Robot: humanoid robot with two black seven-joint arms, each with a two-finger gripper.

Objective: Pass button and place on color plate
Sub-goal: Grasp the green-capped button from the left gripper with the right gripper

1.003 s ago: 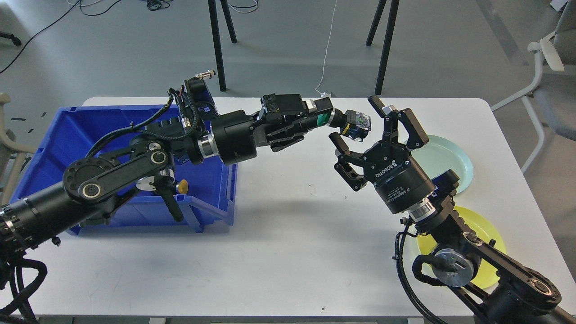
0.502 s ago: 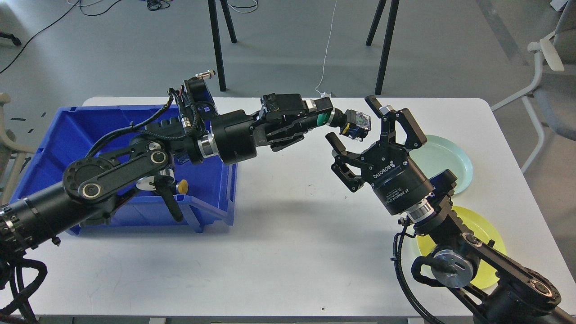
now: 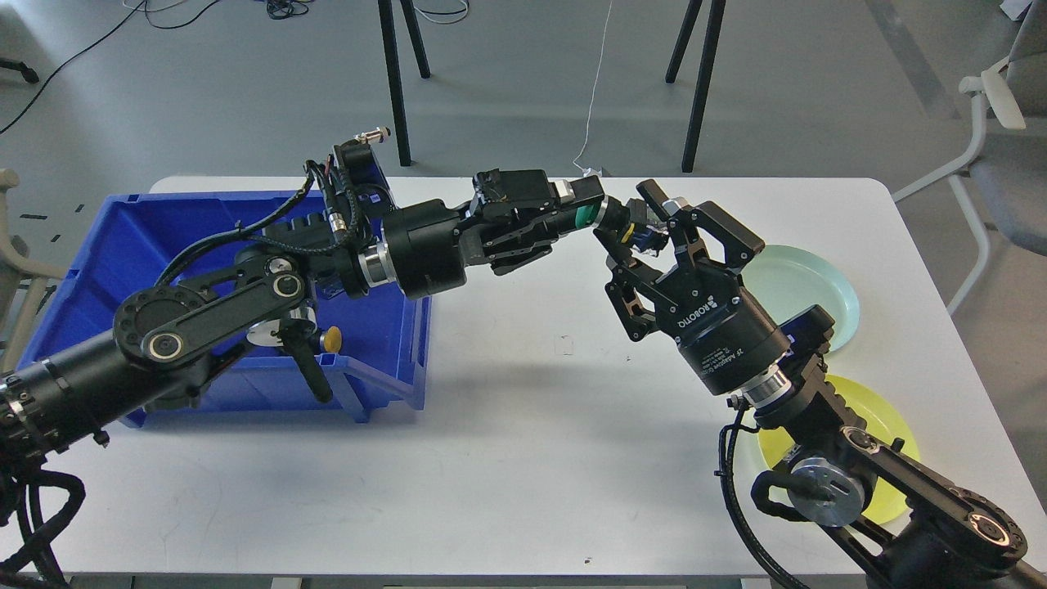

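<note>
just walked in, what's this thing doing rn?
Mid-handover above the white table. The left gripper holds out a small button, and the right gripper has its fingers around it; whether they have closed on it cannot be told. The light blue plate and the yellow plate wait at the right side, both with nothing on them. The blue bin sits at the left.

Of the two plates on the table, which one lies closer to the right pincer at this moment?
The pale blue-green plate, just right of the right pincer. The yellow plate sits nearer the table's front edge, under the right arm's lower links.
</note>
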